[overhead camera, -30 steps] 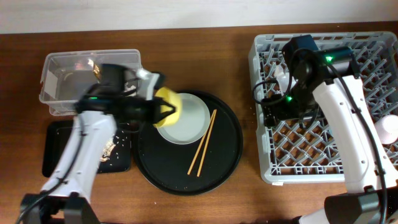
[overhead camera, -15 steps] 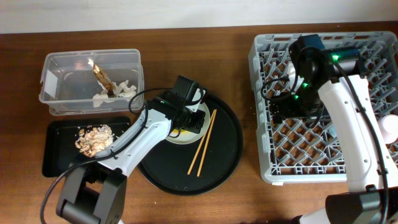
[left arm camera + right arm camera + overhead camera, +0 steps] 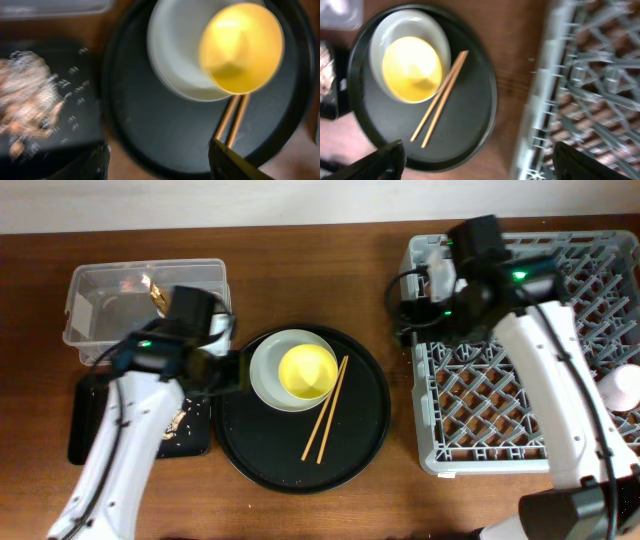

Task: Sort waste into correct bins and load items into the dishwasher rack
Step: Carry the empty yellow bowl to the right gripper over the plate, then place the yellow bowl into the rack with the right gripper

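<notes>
While the small yellow bowl (image 3: 306, 370) sits in the pale grey-green round plate (image 3: 264, 366) on the large round black tray (image 3: 360, 435), pair of wooden chopsticks (image 3: 326, 409) just beside the plate, left tool (image 3: 157, 150) released with fingers wide apart at the tray's left edge, right tool (image 3: 479, 147) also spread open near the left side of the large light-grey plastic rack (image 3: 520, 415)

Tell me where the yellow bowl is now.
In the overhead view the yellow bowl sits on the pale plate, left of centre, with the chopsticks just to its right.
</notes>
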